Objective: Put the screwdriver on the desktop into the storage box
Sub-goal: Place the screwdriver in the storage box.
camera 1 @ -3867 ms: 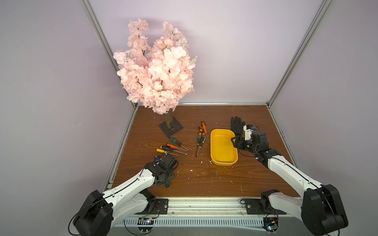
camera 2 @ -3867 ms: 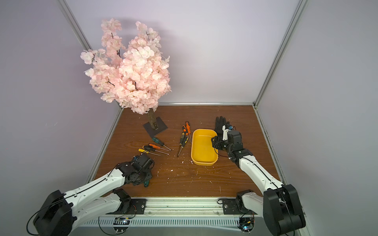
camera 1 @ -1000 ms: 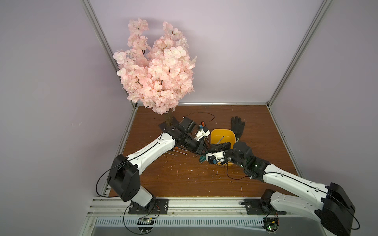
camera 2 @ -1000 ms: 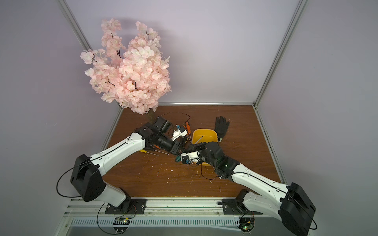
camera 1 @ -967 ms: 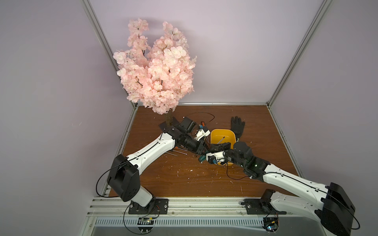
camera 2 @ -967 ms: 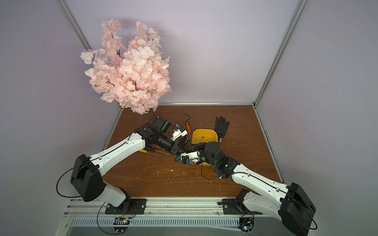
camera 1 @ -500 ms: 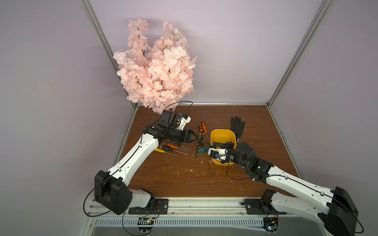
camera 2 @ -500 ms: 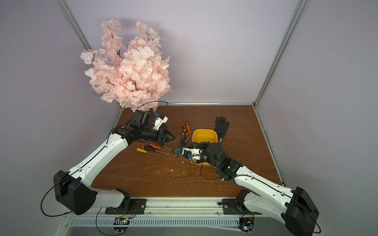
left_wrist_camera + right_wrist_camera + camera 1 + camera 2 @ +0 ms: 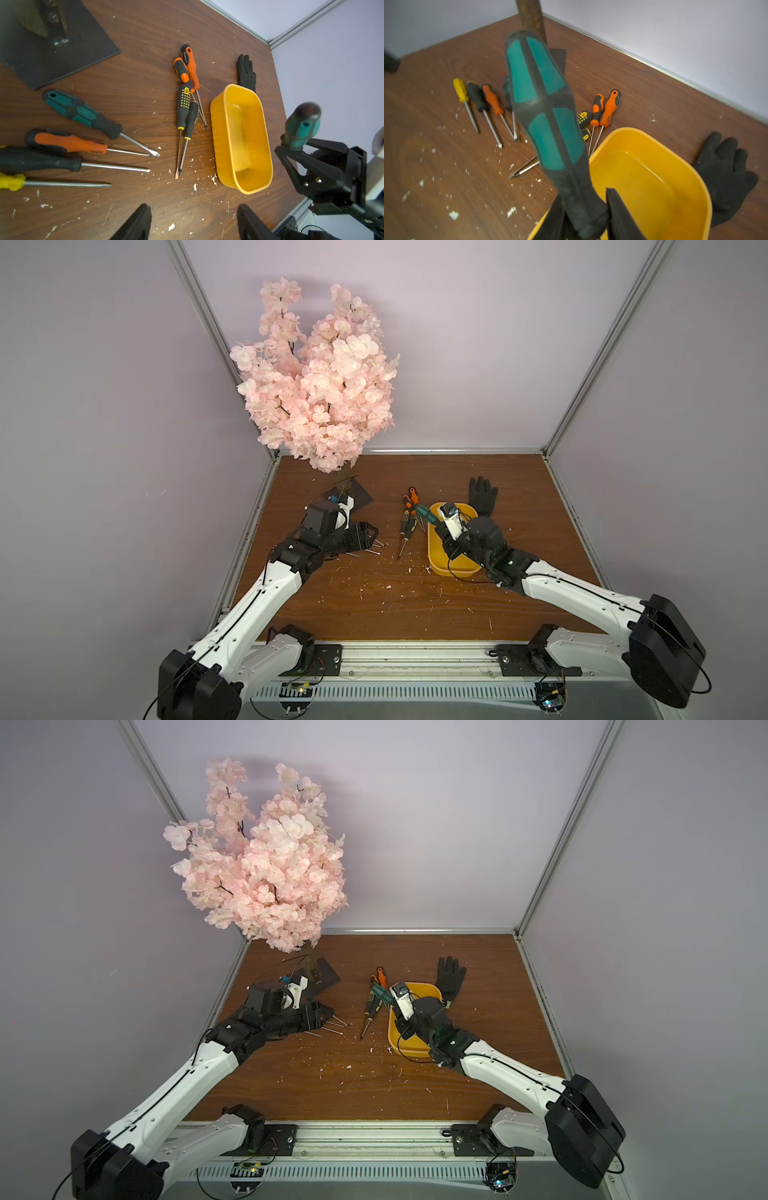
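Looking through either wrist camera reveals the grip: the right gripper (image 9: 586, 216) pinches the black neck of the screwdriver (image 9: 542, 108). Its rubbery, waisted green-and-black handle juts beyond the fingertips, held in the air over the 10 o'clock corner of the storage box (image 9: 652, 170), a glossy yellow plastic tub with rounded corners. In both top views a white camera housing (image 9: 451, 522) hides that pinch. The left gripper (image 9: 193, 226) stands wide apart, holding nothing, over the flecked wood-grain desktop (image 9: 145, 31). A black glove (image 9: 726, 172) lies at the box's 1 o'clock.
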{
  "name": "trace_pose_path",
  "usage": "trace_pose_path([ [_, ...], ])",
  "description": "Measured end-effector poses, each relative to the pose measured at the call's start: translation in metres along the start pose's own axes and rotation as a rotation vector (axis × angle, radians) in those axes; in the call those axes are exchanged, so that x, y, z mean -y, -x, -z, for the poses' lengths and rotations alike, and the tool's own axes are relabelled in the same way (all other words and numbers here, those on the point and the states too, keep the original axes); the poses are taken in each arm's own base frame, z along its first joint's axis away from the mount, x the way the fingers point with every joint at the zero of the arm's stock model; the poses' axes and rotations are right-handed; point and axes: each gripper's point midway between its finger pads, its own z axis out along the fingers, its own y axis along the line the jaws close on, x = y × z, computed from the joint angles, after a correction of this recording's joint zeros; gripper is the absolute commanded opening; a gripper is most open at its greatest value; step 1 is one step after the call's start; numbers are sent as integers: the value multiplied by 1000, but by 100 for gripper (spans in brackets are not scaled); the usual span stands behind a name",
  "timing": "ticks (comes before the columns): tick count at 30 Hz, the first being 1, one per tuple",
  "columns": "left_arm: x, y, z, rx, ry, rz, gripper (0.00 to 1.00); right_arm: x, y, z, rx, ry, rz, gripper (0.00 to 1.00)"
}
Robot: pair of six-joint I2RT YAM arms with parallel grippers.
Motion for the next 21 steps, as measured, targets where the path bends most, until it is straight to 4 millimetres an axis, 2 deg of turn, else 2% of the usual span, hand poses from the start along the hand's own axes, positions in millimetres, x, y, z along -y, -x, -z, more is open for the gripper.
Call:
trace_pose_path([
  [4, -5, -2, -5, 15, -3, 32, 69, 27, -9, -13, -28, -52, -295, 14],
  [8, -8, -7, -9, 22, -8, 55, 69, 47, -22, -22, -47, -100, -515, 14],
  [15, -13, -15, -12, 31, -5, 83, 68, 41, -43, -42, -87, -76, -783, 12],
  [21, -14, -16, -10, 51, -7, 97, 68, 32, -80, -54, -172, -59, -924, 13],
])
